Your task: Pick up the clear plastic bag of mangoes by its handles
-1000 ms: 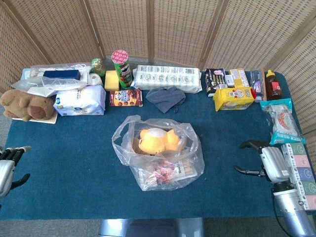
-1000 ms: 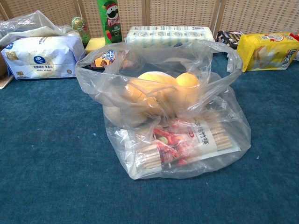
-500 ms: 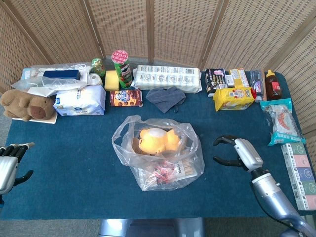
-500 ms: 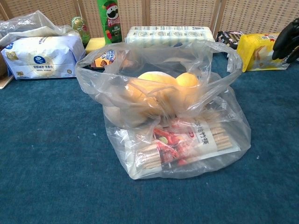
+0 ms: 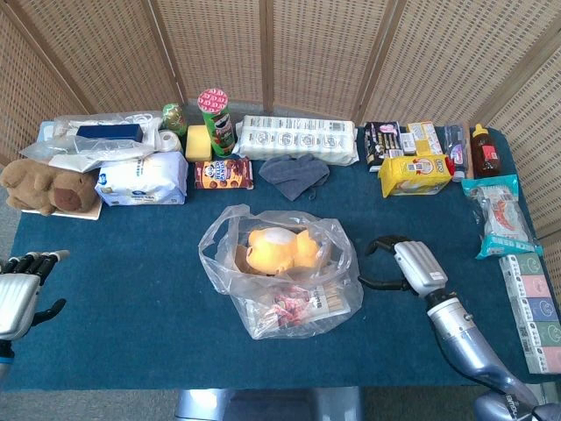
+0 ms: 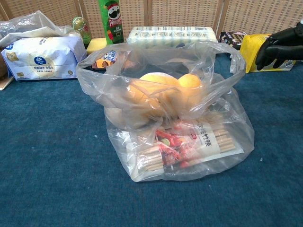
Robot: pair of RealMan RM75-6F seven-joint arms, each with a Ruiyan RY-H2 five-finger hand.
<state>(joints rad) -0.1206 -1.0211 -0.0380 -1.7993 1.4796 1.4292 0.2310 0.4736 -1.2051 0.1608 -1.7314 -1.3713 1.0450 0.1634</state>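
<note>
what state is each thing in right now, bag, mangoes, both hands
clear plastic bag: on the table, mouth open, handles loose, not held
mangoes: inside the bag, behind a packet of chopsticks
right hand: open, beside the bag, not touching it
left hand: open, at the table's edge, holds nothing

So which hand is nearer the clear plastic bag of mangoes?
Right. The right hand hangs just beside the clear plastic bag of mangoes; the left hand is above the table's left edge.
</note>
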